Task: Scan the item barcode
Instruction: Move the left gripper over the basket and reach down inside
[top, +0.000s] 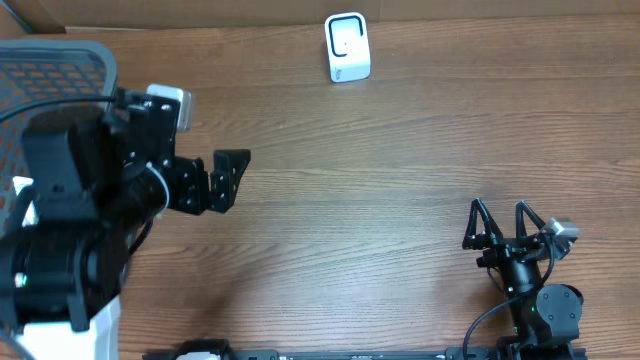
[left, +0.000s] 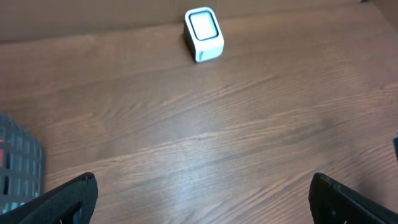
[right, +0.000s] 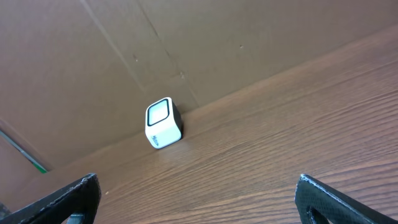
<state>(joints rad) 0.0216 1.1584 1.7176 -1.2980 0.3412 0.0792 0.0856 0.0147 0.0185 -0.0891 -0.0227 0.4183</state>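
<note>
A small white barcode scanner (top: 347, 47) with a dark window stands upright at the far edge of the wooden table. It also shows in the left wrist view as the scanner (left: 203, 34) and in the right wrist view as the scanner (right: 163, 122). The item is in view. My left gripper (top: 235, 180) hovers over the left half of the table, open and empty, its fingers wide apart (left: 202, 186). At the near right, my right gripper (top: 497, 210) is open too, with only bare wood between its fingers (right: 198, 183).
A grey mesh basket (top: 60, 65) sits at the far left, under the left arm, and its corner (left: 18, 162) shows in the left wrist view. A brown cardboard wall (right: 93, 62) rises behind the scanner along the table's far edge.
</note>
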